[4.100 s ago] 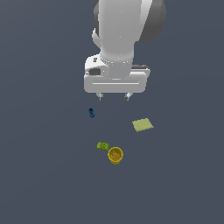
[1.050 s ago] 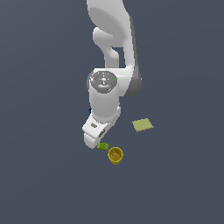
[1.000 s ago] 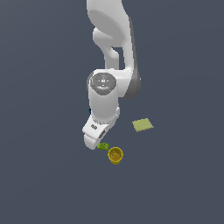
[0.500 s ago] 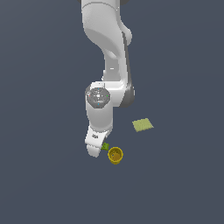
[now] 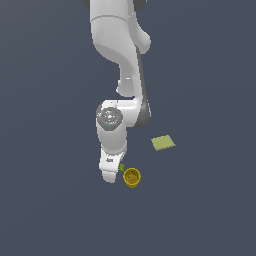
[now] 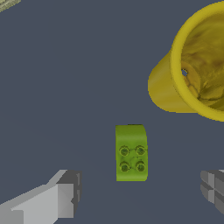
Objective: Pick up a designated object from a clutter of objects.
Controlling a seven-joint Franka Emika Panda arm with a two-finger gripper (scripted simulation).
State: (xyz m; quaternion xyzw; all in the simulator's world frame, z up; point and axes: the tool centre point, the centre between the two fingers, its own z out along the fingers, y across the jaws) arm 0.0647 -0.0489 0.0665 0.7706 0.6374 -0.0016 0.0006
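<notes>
The green block is seen studs-up on the desk, just beside the yellow cup, below and ahead of the fingertips and untouched. The approach looks unfinished; lowering, closing and lifting are judged left. The hand is held low over the block, fingers spread apart.

Green block matt plastic with studded top, yellow cup smooth outside and mottled inside, finger pads matt grey, arm glossy white, floor flat matt slate.
</notes>
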